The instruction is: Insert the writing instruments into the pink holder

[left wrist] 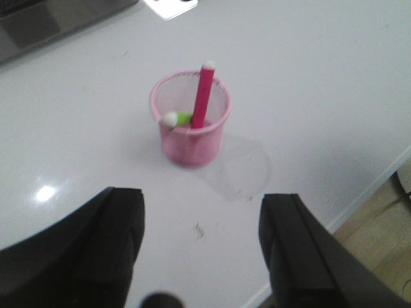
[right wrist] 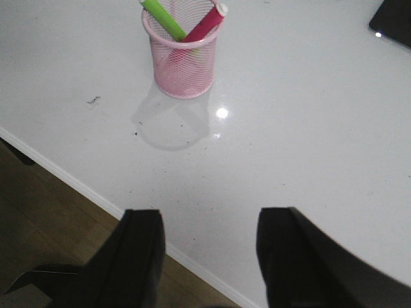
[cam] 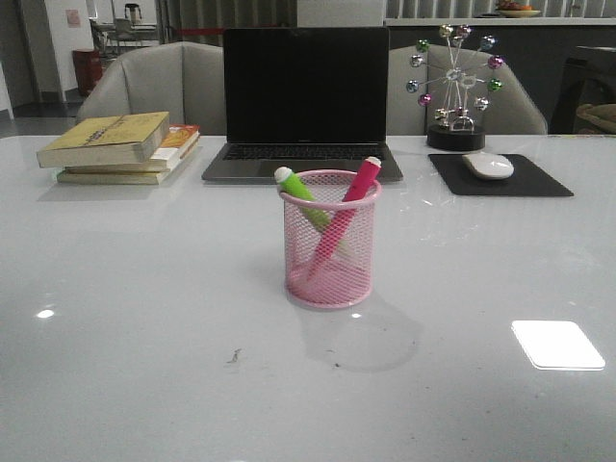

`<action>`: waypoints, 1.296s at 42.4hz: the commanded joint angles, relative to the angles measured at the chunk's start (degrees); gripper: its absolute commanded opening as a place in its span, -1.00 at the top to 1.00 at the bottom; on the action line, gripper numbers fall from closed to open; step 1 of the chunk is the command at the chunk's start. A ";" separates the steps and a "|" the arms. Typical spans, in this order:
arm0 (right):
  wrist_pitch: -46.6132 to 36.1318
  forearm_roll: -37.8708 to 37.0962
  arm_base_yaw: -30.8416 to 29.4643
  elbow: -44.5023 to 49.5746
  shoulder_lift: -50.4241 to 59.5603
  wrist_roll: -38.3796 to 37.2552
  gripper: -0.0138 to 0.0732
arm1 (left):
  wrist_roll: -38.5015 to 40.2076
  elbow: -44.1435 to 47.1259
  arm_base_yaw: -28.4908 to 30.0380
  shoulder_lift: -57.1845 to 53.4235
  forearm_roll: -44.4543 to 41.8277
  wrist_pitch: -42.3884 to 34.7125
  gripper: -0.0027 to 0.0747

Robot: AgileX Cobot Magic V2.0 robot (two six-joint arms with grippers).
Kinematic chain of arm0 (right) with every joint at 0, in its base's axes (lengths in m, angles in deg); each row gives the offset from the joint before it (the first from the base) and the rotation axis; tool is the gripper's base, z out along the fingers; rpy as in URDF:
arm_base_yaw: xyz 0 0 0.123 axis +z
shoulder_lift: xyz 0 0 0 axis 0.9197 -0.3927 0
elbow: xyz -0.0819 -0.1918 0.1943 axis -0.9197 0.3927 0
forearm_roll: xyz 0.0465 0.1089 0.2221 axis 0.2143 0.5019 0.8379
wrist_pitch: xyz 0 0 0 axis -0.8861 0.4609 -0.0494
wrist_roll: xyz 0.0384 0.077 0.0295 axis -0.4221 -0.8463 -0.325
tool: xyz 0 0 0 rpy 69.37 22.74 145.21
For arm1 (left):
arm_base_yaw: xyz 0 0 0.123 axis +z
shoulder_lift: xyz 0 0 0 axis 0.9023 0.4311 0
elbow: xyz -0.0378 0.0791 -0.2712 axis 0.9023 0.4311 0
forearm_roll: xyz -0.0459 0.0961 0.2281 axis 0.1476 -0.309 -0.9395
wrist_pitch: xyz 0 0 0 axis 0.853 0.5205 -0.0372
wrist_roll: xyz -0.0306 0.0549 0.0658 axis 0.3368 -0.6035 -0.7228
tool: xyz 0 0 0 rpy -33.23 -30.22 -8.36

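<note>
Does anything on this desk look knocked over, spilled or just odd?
Nothing stands out. The pink holder stands upright on the table, with the green pen and the pink pen leaning crossed inside it. A few small dark specks mark the tabletop in front of it.

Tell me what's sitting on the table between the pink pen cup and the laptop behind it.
Nothing: the front view shows only bare white table between the pink pen cup and the laptop.
</note>
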 commanded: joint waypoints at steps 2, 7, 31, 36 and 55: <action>-4.07 -0.97 -0.44 -1.30 0.12 -0.12 -0.34 | 9.68 -0.03 0.67 -6.78 -8.56 5.13 -0.25; -3.83 -1.04 -0.44 -0.99 0.12 -0.12 -0.34 | 12.63 3.49 0.54 -13.17 -11.37 6.04 -0.25; -11.03 -0.99 -0.44 6.60 5.06 -0.12 0.03 | 15.33 15.94 0.54 -27.87 -14.24 6.46 0.01; -11.03 -0.99 -0.44 6.60 5.06 -0.12 0.32 | 15.33 15.94 0.54 -27.87 -14.24 6.46 0.33; -10.83 -1.04 -0.44 6.62 5.06 -0.12 0.55 | 15.33 15.94 0.54 -27.87 -13.63 6.68 0.69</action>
